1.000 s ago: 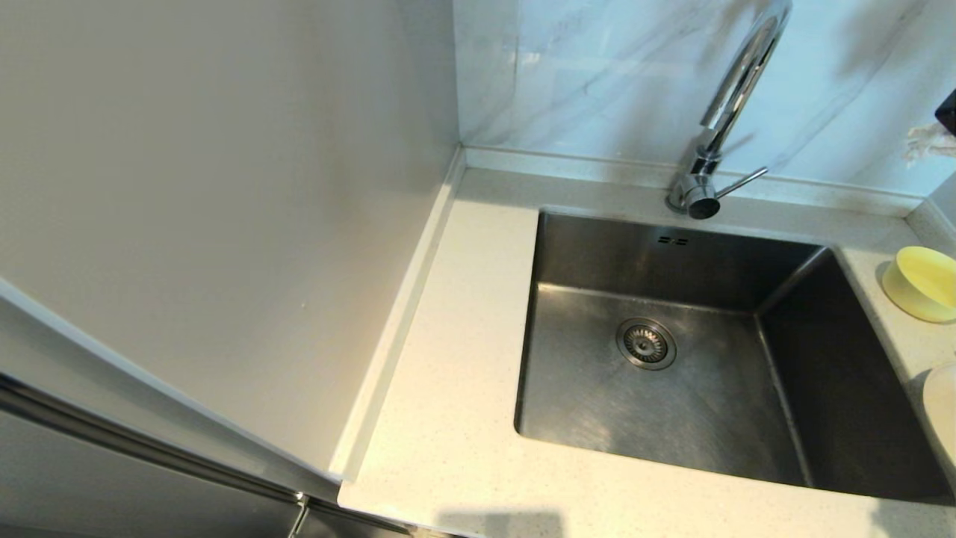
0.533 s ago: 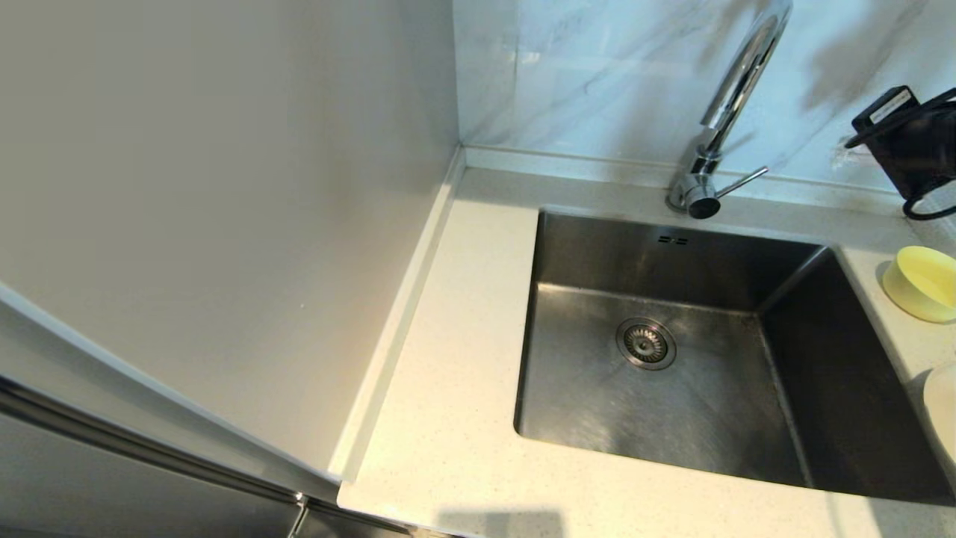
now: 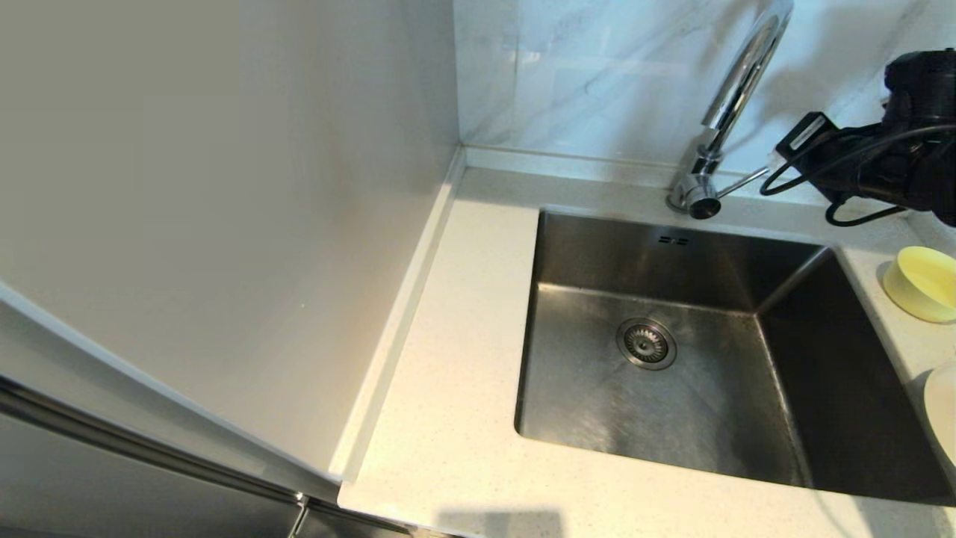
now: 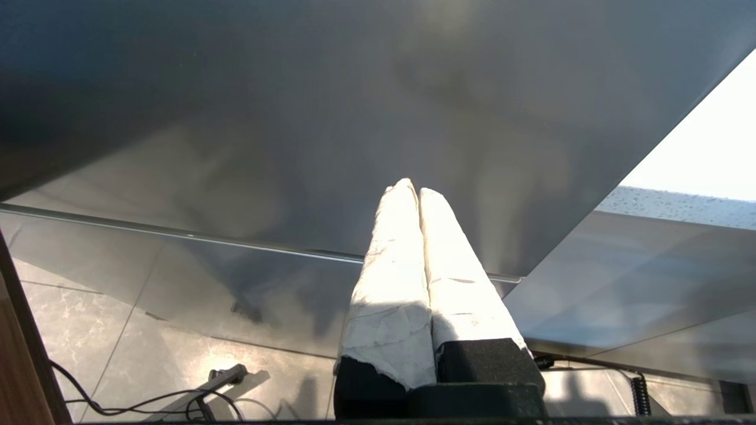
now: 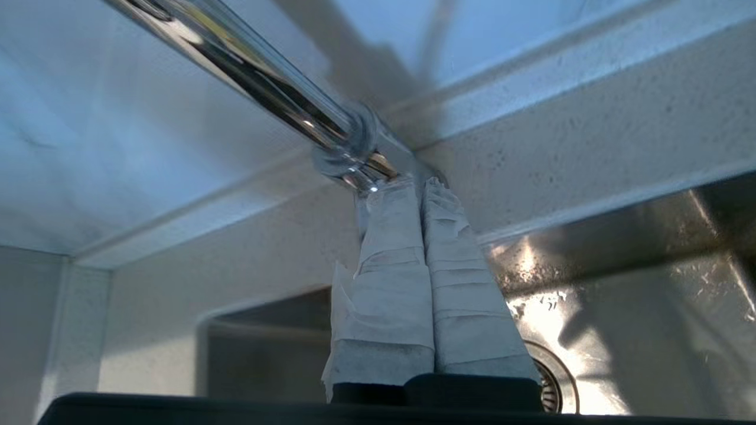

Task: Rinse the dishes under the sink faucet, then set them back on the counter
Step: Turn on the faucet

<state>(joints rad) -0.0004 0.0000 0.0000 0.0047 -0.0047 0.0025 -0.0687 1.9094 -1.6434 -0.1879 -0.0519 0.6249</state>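
Note:
The chrome gooseneck faucet [image 3: 736, 104] stands behind the steel sink [image 3: 597, 403], its thin lever [image 3: 743, 181] pointing right. My right gripper [image 3: 777, 158] reaches in from the right at lever height. In the right wrist view its taped fingers [image 5: 401, 248] are pressed together, and the right gripper [image 5: 422, 184] has its tips at the faucet base [image 5: 348, 159]. Nothing is between them. The yellow bowl [image 3: 922, 284] and the white plate [image 3: 942, 422] sit on the counter [image 3: 463, 418] right of the sink. My left gripper [image 4: 413, 189] is shut and parked low, out of the head view.
A tall grey panel [image 3: 224, 187] walls off the counter's left side. A marble-veined wall panel [image 3: 597, 75] rises behind the faucet. The sink basin holds only its round drain [image 3: 646, 344]. Cables [image 4: 147, 401] lie on the floor below the left gripper.
My right arm has come in from the right edge and moved left, from beside the wall to the faucet lever. The bowl, plate and faucet have not moved.

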